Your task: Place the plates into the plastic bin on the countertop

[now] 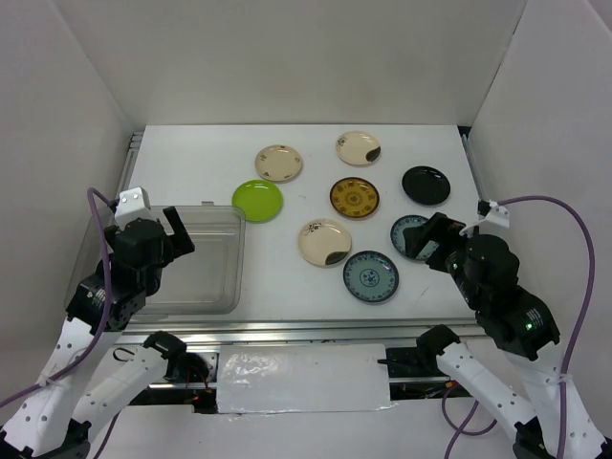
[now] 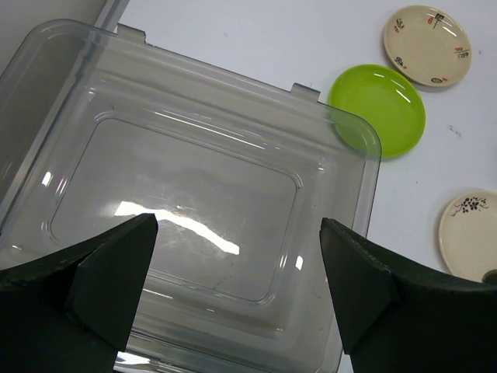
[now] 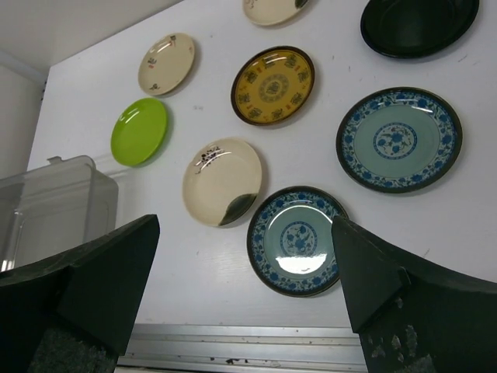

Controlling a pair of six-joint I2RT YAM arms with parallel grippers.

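Count of plates (image 1: 324, 241): 8, all flat on the countertop (image 1: 296, 139), none in the plastic bin (image 1: 206, 209). There are 3 cream plates (image 1: 278, 163), 1 lime green plate (image 1: 257, 200), 1 brown-gold plate (image 1: 355, 197), 1 black plate (image 1: 426, 185) and 2 blue-grey plates (image 1: 371, 275). Bin: 1, empty, at the left of the counter. The lime green plate lies just beside its far right corner and the rest spread out to the right. Left gripper (image 2: 237, 287) hangs over the bin, jaws spread wide, nothing held. Right gripper (image 3: 248, 295) hangs near the blue-grey pair, equally wide and empty; in the top view it hides part of one. Risks, as judged: the plates are shallow and glossy, rims low on the surface, so fingers may skid off or push a plate rather than lift it. The blue-grey pair sit close, so closing on one could knock the other. The lime green plate leaves little finger room by the bin, and a bump could shift the bin. The clear wall is hard to read, so a carried plate may clip the rim.
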